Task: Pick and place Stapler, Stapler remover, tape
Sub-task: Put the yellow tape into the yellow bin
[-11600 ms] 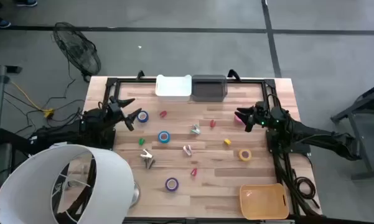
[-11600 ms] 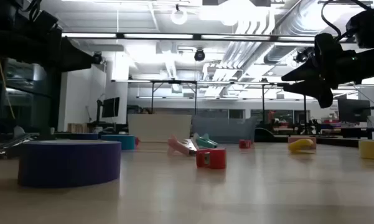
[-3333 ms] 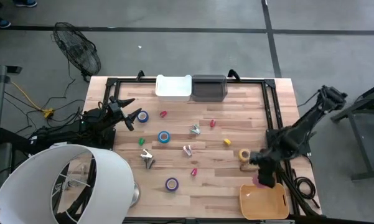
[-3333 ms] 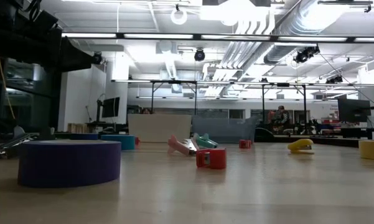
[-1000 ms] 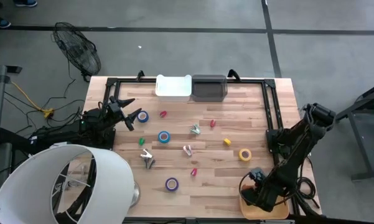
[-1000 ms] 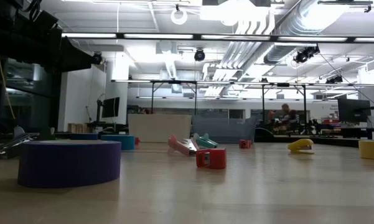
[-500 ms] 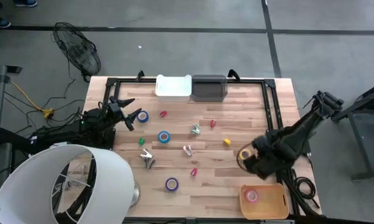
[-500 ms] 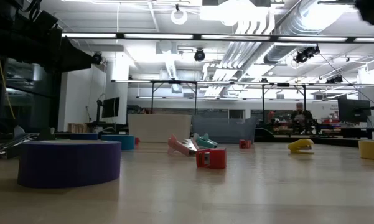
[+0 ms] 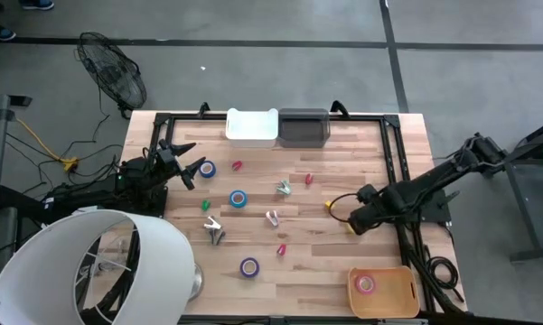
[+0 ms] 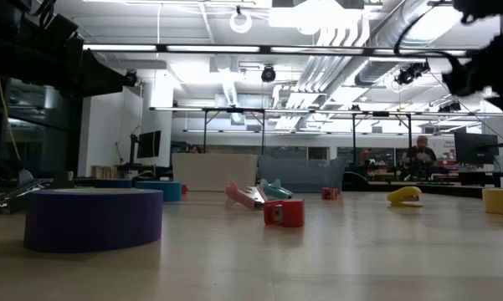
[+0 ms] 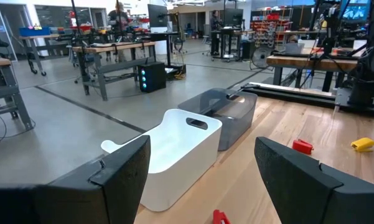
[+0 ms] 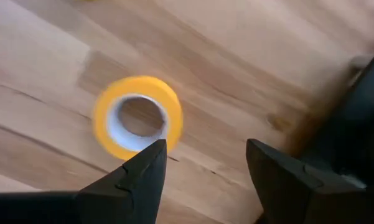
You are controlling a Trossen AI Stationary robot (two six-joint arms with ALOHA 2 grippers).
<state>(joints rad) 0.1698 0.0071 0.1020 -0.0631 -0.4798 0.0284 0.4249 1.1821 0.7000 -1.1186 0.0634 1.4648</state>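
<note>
Overhead, wooden table [image 9: 343,162] filling the middle of the frame, scattered with small items. At the top centre edge, white bin [image 9: 252,125] beside grey bin [image 9: 304,127], neither showing contents. At the lower right corner, orange tray [image 9: 384,291] holding one pink tape roll [image 9: 366,284], so judged one item placed, most left to go. Still loose on the wood: yellow tape roll [image 12: 137,126] at mid right, partly under the right gripper [image 9: 353,223], whose fingers stand apart and empty just above it, seemingly the next pick; blue tape roll [image 9: 238,199] left of centre; purple tape roll [image 9: 249,266] lower centre; yellow stapler [image 9: 329,207], red stapler [image 9: 308,179], plus several small staple removers around the centre. At mid left edge, left gripper [image 9: 188,169] waiting, fingers apart, holding nothing.
</note>
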